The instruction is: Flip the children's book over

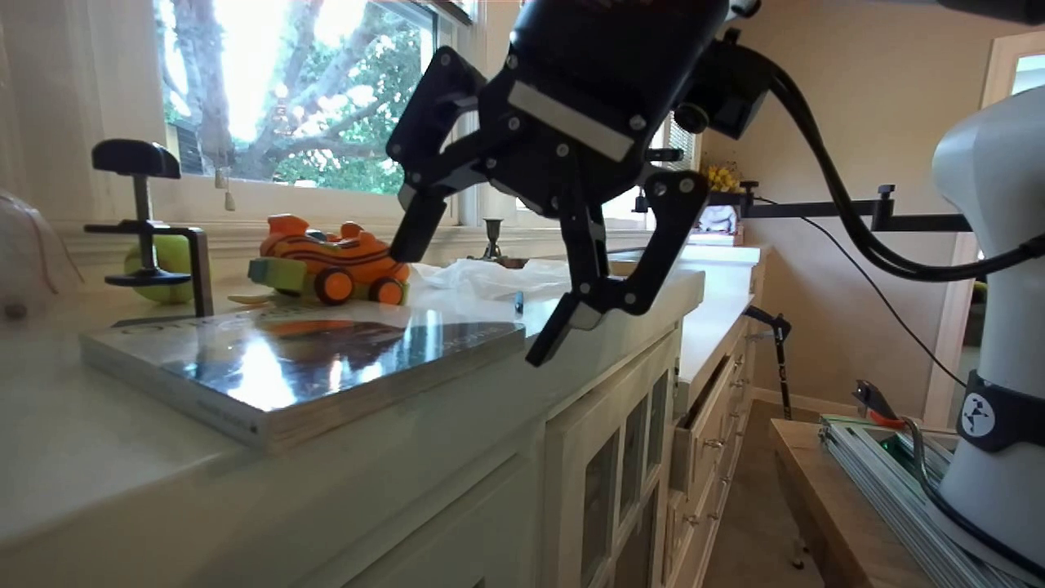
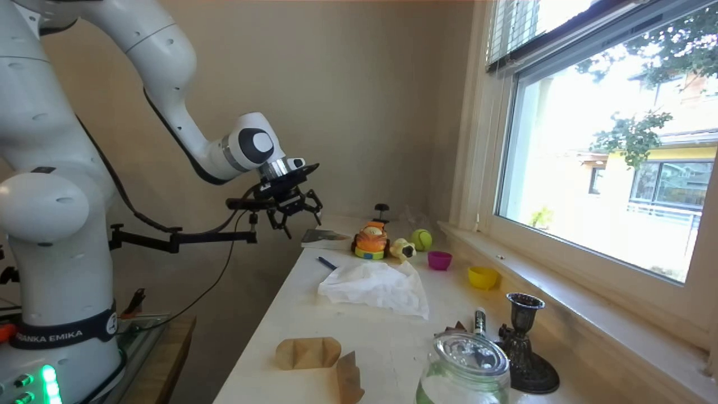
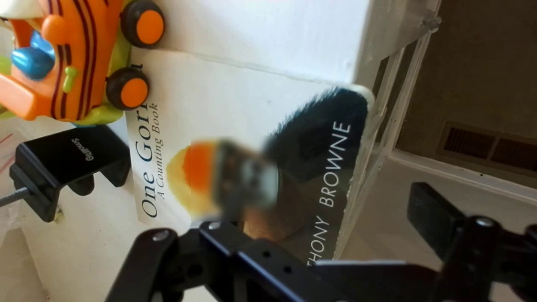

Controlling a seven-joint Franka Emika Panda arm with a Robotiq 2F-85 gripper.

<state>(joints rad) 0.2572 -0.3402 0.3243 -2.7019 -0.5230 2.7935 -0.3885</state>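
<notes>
The children's book lies flat on the white countertop with its glossy grey cover up, along the counter's front edge. It shows in both exterior views point(image 1: 326, 355) point(image 2: 323, 240). In the wrist view the book point(image 3: 235, 100) shows a title, a dark gorilla picture and an author name; part of the cover is blurred. My gripper point(image 1: 478, 290) is open and empty above the book's front side, apart from it. It also shows in an exterior view point(image 2: 303, 227). In the wrist view one finger is over the book and the other is out past the counter's front edge.
An orange toy car point(image 1: 331, 261) stands against the book's back side. A black clamp point(image 3: 71, 155) is beside the title side. A tennis ball point(image 2: 422, 239), white crumpled sheet point(image 2: 376, 289), pen point(image 2: 327, 262), cups and glass jar point(image 2: 465, 365) are farther along the counter.
</notes>
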